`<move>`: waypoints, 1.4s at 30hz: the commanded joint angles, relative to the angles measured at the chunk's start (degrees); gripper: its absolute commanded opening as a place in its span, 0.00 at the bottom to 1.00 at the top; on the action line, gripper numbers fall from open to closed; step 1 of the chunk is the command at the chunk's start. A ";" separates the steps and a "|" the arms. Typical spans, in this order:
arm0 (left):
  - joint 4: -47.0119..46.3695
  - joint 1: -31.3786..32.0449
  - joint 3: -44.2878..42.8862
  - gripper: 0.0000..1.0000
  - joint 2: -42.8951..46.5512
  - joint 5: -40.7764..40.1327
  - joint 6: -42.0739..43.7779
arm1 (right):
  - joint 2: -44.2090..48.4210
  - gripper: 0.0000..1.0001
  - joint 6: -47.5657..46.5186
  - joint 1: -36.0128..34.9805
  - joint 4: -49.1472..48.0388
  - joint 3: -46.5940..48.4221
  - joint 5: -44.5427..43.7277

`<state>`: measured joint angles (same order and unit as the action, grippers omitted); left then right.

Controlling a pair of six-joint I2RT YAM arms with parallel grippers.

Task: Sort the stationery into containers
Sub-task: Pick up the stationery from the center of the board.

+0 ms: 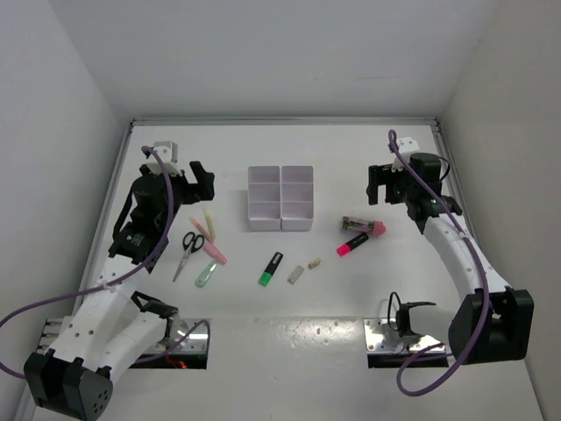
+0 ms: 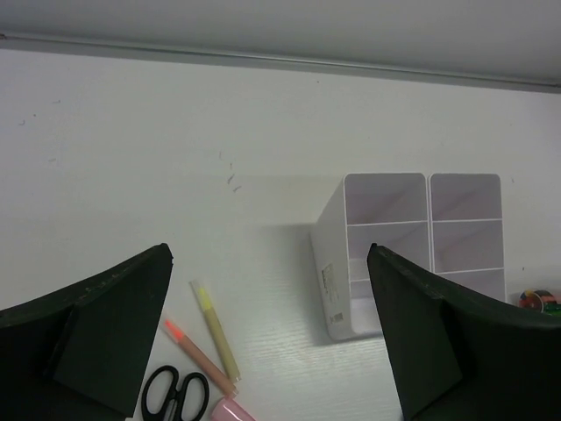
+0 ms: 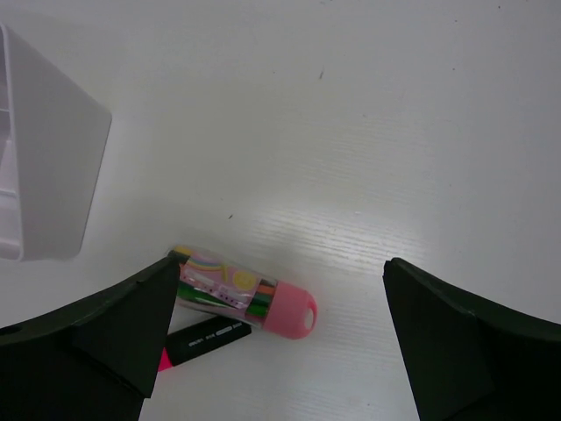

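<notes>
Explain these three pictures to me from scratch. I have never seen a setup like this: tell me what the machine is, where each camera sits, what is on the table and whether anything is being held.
These are two robot arms bolted to the near edge of a white table. The overhead view looks down from behind them. The other two views come from cameras on the wrists, so the dark shapes at the bottom corners are each arm's own fingers.

The left gripper and right gripper both hang open above the table and hold nothing.

In the middle stands a white organiser of six open compartments. Near the left arm lie scissors and several pastel pens. In front of the organiser lie a green highlighter and two small erasers. Near the right arm lie a pink highlighter and a pink-capped tube with colourful contents.
</notes>
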<state>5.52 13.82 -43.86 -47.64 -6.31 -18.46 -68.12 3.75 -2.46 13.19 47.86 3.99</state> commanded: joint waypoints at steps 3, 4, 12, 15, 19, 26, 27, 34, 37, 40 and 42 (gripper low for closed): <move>-1.83 -0.11 -0.88 1.00 1.06 1.91 0.62 | 1.84 0.99 -10.13 -0.09 2.63 2.51 6.10; -1.83 -0.11 -0.88 0.98 1.06 2.43 0.62 | 1.85 0.99 -14.69 -0.61 3.85 2.51 7.16; -1.83 0.41 -1.41 0.01 -0.17 5.95 1.67 | 1.77 0.99 -19.47 -0.01 8.68 3.29 8.11; -1.13 0.41 -2.10 0.00 -1.31 5.95 1.67 | 0.01 0.59 -15.98 0.00 8.87 3.30 7.27; 0.71 0.41 -2.63 0.93 -2.54 1.57 0.27 | -8.50 0.00 -1.13 0.00 12.87 10.31 -1.53; 2.13 0.94 -3.17 0.99 -3.16 0.86 0.26 | -10.04 0.92 -17.02 0.53 20.83 15.53 14.29; 2.13 0.94 -3.17 0.99 -3.16 0.86 0.26 | -8.02 0.92 -26.07 0.53 20.82 14.03 14.81; 2.13 0.94 -3.17 0.99 -3.16 2.79 0.26 | 1.76 0.60 -61.10 -0.17 29.34 6.64 28.70; 2.13 0.94 -3.17 0.99 -3.16 2.79 0.26 | -2.00 0.56 -70.23 -1.40 35.13 8.30 31.59; 2.13 0.94 -3.17 0.99 -3.69 2.27 0.26 | -12.80 0.99 -77.47 -2.11 43.90 14.87 30.82; 2.13 0.94 -3.17 0.99 -4.21 2.26 0.26 | -19.64 1.00 -77.49 -3.42 44.64 16.91 29.42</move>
<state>8.21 14.28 -44.53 -51.22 -4.10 -17.69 -80.79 -63.90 -4.62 51.48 61.04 31.31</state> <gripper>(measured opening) 0.994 0.986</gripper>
